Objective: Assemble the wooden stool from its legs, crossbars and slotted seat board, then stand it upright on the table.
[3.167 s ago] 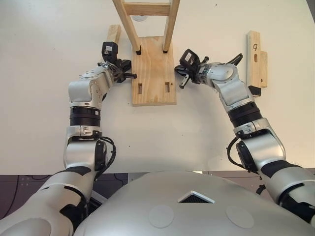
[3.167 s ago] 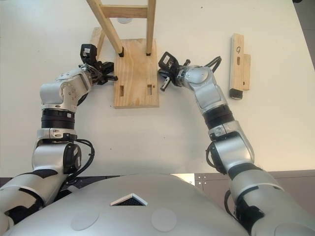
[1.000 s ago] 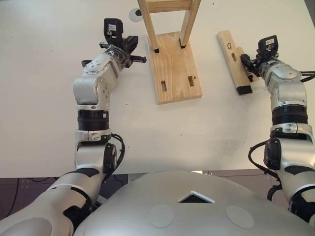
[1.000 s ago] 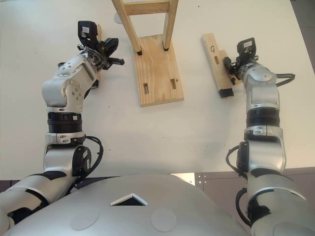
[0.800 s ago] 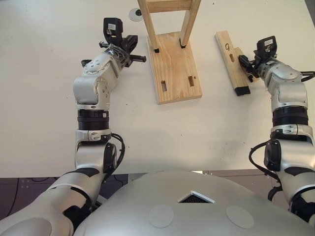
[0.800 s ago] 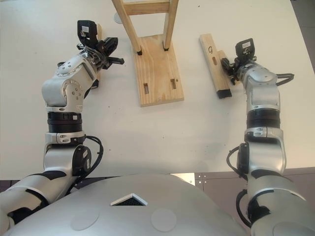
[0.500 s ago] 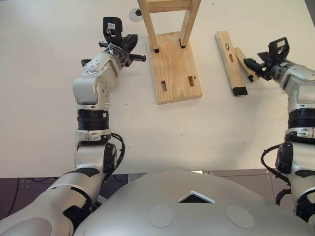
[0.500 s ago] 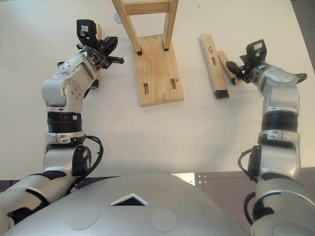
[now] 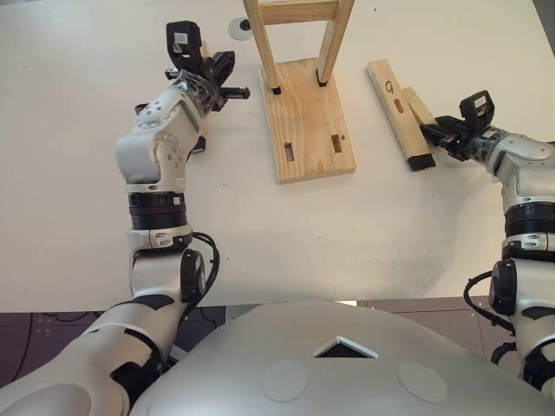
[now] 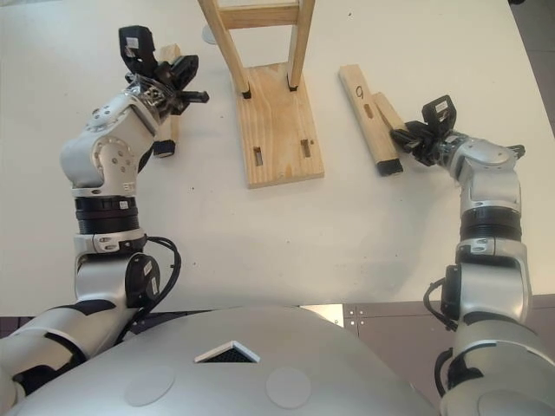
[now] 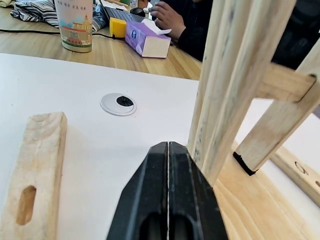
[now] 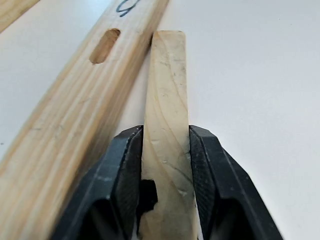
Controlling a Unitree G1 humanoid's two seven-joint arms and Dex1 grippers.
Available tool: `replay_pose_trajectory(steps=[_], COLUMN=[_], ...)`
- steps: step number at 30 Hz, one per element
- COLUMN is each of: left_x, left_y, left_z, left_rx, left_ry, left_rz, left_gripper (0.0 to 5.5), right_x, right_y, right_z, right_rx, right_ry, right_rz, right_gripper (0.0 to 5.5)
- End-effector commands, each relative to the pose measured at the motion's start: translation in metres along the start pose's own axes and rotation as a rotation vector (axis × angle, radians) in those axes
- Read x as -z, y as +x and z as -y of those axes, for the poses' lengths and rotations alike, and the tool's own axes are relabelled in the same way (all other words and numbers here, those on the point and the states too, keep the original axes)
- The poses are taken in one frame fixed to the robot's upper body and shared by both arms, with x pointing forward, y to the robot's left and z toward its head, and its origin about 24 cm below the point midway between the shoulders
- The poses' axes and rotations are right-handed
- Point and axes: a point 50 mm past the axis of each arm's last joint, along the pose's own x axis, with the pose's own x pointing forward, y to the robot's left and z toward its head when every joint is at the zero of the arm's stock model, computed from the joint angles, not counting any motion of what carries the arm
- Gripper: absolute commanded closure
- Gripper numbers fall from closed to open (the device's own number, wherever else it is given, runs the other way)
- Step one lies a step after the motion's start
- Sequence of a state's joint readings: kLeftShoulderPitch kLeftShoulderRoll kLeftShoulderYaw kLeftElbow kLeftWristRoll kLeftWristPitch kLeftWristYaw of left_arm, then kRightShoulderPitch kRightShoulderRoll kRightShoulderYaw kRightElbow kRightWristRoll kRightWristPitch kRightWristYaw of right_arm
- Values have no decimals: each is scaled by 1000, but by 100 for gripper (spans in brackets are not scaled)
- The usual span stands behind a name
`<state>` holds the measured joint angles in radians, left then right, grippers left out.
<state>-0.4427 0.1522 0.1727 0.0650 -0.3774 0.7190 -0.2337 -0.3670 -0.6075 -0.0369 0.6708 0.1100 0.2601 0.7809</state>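
The slotted seat board lies flat on the white table. Two legs joined by a crossbar stand in its far slots; the two near slots are bare. My left gripper is shut on nothing, left of the board's far end. Below my left arm lies a loose slotted leg. Right of the board lies another loose leg with a black end. A short crossbar rests against that leg, and my right gripper is shut on its near end.
A round grey grommet sits in the tabletop beyond the left gripper. The table's far edge runs well beyond the upright legs. Wide bare tabletop lies nearer me, in front of the board.
My right gripper left the seat board's side and took hold of the short crossbar; crossbar and loose leg have swung left. My left arm has drawn away to the left.
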Motion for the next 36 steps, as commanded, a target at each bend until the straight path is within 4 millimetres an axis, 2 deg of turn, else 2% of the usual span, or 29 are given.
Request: replay_pose_trajectory(steps=[1, 3, 5, 7, 8, 10, 12, 14, 16, 19, 23, 28, 36], left_x=[-20, -27, -30, -33, -39, -62, -91, -114, -127, -126, -121, -124, -128], left_y=[-13, -20, -23, -27, -30, -37, -44, -50, -54, -52, -53, -50, -47], left_z=[-4, 2, 19, 40, 49, 62, 75, 87, 94, 97, 100, 95, 91], left_rx=[20, 76, 187, 315, 365, 446, 522, 592, 631, 667, 746, 752, 733], left_ry=[32, 55, 71, 72, 66, 51, 46, 40, 34, 2, -44, -93, -153], left_rz=[32, 39, 36, 49, 73, 161, 269, 354, 392, 364, 311, 300, 329], left_gripper=[550, 550, 550, 550, 550, 522, 495, 464, 439, 399, 327, 323, 323], right_x=[43, 32, 18, -11, -38, -99, -146, -175, -191, -198, -202, -201, -195], right_y=[-3, -1, -3, -9, -11, -15, -20, -26, -28, -23, -24, -30, -33], right_z=[-4, 5, 18, 29, 26, 1, -37, -71, -99, -131, -151, -168, -181], right_rx=[50, 155, 293, 422, 444, 403, 319, 244, 191, 133, 91, 39, -37], right_ry=[67, 107, 205, 223, 156, 1, -126, -199, -254, -331, -369, -367, -460], right_rz=[-163, -66, 77, 263, 378, 606, 788, 923, 1009, 1071, 1144, 1198, 1180], right_gripper=[419, 419, 419, 419, 419, 419, 419, 419, 419, 419, 419, 419, 419])
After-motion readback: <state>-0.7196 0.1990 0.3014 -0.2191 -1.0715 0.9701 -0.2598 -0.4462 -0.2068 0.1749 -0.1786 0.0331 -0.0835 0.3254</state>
